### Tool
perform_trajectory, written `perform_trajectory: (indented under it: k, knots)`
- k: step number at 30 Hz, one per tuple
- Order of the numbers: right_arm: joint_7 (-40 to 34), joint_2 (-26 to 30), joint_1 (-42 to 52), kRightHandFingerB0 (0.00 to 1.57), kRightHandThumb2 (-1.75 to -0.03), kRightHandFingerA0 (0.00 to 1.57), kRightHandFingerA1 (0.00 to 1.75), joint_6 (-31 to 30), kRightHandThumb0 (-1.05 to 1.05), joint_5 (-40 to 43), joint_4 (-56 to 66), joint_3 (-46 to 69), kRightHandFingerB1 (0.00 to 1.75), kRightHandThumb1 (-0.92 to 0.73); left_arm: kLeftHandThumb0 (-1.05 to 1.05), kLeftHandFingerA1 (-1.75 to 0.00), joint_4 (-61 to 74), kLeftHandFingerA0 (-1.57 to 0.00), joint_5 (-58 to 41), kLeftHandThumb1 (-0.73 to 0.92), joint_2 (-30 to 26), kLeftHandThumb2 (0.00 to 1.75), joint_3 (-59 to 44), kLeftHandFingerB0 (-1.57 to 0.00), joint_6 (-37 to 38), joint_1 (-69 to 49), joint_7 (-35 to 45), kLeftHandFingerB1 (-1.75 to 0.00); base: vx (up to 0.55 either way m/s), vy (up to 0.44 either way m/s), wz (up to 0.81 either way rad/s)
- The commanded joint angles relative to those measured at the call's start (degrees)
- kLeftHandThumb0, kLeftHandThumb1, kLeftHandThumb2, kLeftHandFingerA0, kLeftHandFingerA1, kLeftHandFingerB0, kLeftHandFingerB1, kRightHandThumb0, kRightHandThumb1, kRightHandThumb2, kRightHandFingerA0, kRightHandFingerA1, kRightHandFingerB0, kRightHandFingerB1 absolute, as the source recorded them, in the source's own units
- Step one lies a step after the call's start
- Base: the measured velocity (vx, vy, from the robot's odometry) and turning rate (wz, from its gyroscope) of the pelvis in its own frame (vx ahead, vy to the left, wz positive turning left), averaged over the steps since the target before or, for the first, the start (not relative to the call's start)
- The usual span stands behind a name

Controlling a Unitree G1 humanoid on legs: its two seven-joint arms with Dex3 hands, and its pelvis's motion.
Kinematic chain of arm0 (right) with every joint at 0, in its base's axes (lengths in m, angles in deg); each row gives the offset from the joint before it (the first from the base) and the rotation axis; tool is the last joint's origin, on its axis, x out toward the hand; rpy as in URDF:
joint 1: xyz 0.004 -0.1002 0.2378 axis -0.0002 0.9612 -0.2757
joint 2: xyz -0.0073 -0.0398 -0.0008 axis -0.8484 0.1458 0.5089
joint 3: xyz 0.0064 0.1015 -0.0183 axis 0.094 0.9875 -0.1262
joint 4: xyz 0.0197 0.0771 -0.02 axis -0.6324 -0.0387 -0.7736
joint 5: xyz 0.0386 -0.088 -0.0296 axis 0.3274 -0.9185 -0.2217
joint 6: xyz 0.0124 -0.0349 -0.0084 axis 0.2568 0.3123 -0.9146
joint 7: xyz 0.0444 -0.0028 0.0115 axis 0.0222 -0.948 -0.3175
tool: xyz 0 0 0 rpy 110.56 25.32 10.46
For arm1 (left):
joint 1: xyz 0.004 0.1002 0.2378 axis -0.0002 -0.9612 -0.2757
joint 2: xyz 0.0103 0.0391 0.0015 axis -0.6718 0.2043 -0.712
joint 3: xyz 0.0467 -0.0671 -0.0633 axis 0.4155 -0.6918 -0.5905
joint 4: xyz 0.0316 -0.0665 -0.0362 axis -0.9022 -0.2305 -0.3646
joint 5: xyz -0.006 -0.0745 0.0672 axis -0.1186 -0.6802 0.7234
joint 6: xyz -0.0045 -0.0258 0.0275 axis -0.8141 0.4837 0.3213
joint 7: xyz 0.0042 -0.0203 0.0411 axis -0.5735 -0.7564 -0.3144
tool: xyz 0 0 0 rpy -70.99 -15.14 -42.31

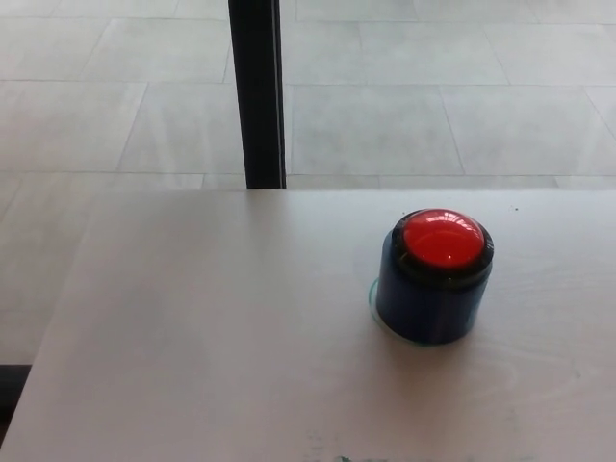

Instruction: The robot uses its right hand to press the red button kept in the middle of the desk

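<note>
Neither hand was seen in the head view, so their state could not be told and no place relative to a hand could be given. The red button [443, 240], a glossy domed cap ringed in black, was set upright on a dark blue cylindrical housing [426, 306]. It was placed on the pale, matte, smooth tabletop [212, 327], untouched. A black upright post [256, 91] was seen past the far edge, against a grey tiled floor [433, 106].
</note>
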Motion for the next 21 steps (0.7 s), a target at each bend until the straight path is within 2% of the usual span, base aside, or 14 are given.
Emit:
perform_trajectory:
  k: [1,4,5,6,7,10,11,13,16,17,18,19,20,21]
  knots:
    - [-1.7,-3.1,0.9,0.18,-0.64,0.91,1.36,0.3,-0.9,4.9,0.9,1.1,1.33,-0.79,-0.6,-1.33,0.1,-0.51,-0.7,0.92,-1.6,0.96,-0.3,-0.38,-0.4,-0.3,1.4,-1.03,0.0,0.0,0.0]
    - [-1.6,-3.8,0.8,0.1,-0.71,0.98,1.34,-1.1,-0.89,5.7,1.4,0.7,1.32,-0.76,-0.59,-1.35,-0.3,-0.53,-0.2,0.92,-1.7,0.96,0.0,-0.41,-0.4,0.3,0.7,-1.08,0.0,0.0,0.0]
    - [-1.4,-4.4,0.8,0.12,-0.62,1.0,1.35,-1.5,-0.89,6.3,1.8,0.7,1.19,-0.8,-0.6,-1.33,0.1,-0.5,-0.3,0.92,-1.8,0.98,0.1,-0.4,-0.6,0.1,1.0,-1.08,0.0,0.0,0.0]
    - [-0.9,-5.1,0.8,0.08,-0.71,1.02,1.3,-1.5,-0.89,7.0,2.3,0.7,1.31,-0.74,-0.6,-1.3,0.1,-0.5,-0.1,0.92,-2.0,0.98,0.2,-0.41,-0.5,-0.1,1.1,-1.05,0.0,0.0,0.0]
    - [-0.9,-5.7,1.0,0.08,-0.64,1.03,1.32,-2.0,-0.9,6.7,3.0,0.0,1.15,-0.77,-0.59,-1.28,0.4,-0.5,-0.1,0.92,-1.9,0.98,0.3,-0.4,-0.6,-0.1,1.0,-1.03,0.0,0.0,0.0]
    - [-1.3,-6.0,1.3,0.09,-0.62,1.02,1.31,-3.1,-0.9,7.5,3.7,-0.5,1.17,-0.77,-0.59,-1.3,0.4,-0.5,-0.3,0.92,-1.9,0.98,0.2,-0.39,-0.5,-0.2,1.1,-1.02,0.0,0.0,0.0]
    - [-1.1,-6.4,1.0,0.05,-0.7,1.05,1.27,-3.0,-0.9,7.4,4.0,-1.1,1.33,-0.72,-0.59,-1.3,0.5,-0.5,-0.7,0.92,-2.0,0.97,-0.1,-0.4,-0.6,-0.1,1.1,-1.05,0.0,0.0,0.0]
    - [-0.6,-6.3,1.0,0.15,-0.63,0.99,1.31,-3.2,-0.88,7.6,3.9,-1.6,1.17,-0.73,-0.6,-1.27,0.7,-0.49,-0.3,0.92,-2.0,0.98,0.2,-0.38,-0.5,-0.3,0.6,-1.02,0.0,0.0,0.0]
    - [0.6,-6.3,2.9,0.11,-0.69,0.99,1.28,-3.6,-0.87,7.5,5.2,-2.8,1.24,-0.72,-0.61,-1.3,0.3,-0.5,-0.8,0.92,-1.6,0.96,-0.3,-0.38,-0.4,-1.0,1.8,-1.02,0.0,0.0,0.0]
    - [0.8,-6.9,3.4,0.15,-0.66,1.02,1.28,-3.4,-0.9,7.5,6.2,-3.5,1.24,-0.69,-0.59,-1.38,0.4,-0.41,-0.7,0.92,-1.7,1.01,-0.2,-0.36,0.0,-1.3,2.4,-1.08,0.0,0.0,0.0]
    - [0.5,-6.9,3.1,0.32,-0.98,1.05,1.22,-3.6,-0.93,7.7,6.2,-3.7,0.95,-0.49,-0.6,-1.37,0.3,-0.39,-0.8,0.92,-1.7,1.01,-0.2,-0.33,0.0,-1.0,2.7,-1.07,0.0,0.0,0.0]
    - [0.0,-7.0,3.1,0.24,-0.65,1.02,1.27,-4.2,-0.9,7.7,6.8,-4.3,1.18,-0.7,-0.6,-1.36,0.2,-0.39,-0.8,0.92,-1.8,1.0,-0.2,-0.33,-0.5,-0.6,2.5,-1.07,0.0,0.0,0.0]
    - [0.1,-7.0,3.2,0.24,-0.65,1.01,1.28,-4.1,-0.91,7.9,7.0,-4.5,1.18,-0.71,-0.67,-1.02,0.2,-0.59,-0.8,0.77,-1.8,1.25,-0.2,-0.4,-0.5,-0.5,2.4,-0.84,0.0,0.0,0.0]
    - [0.3,-7.0,3.2,0.22,-0.63,0.98,1.26,-4.1,-0.9,8.0,7.2,-4.7,1.17,-0.7,-0.61,-1.38,0.0,-0.45,-0.7,0.92,-1.9,0.99,-0.1,-0.33,-0.5,-0.4,2.5,-1.06,0.0,0.0,0.0]
